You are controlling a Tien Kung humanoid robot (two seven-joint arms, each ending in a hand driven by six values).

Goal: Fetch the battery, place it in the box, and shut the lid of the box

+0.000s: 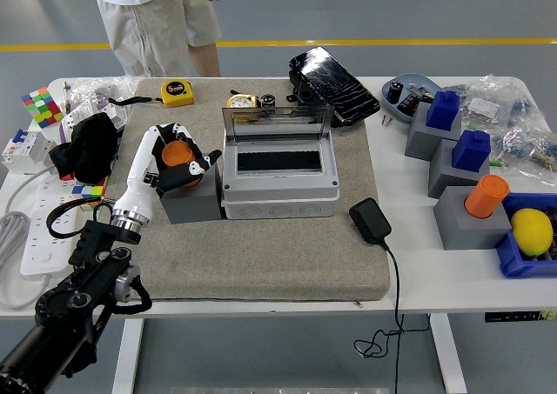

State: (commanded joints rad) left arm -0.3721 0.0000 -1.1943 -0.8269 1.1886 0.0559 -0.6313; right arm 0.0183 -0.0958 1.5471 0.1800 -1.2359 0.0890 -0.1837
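Note:
The orange cylindrical battery stands in a grey holder block on the grey mat, just left of the box. My left hand is curled around the battery, with the fingers wrapped over its far side and the thumb in front. The battery still sits in the block. The grey box stands mid-mat with its clear lid open and upright at the back; its dark slot is empty. My right arm is not in view.
A black charger lies right of the box, its cable running off the front edge. A second orange cylinder on a grey block, blue blocks and a lemon sit far right. A black cloth and a power strip lie left. A person stands beyond the far edge.

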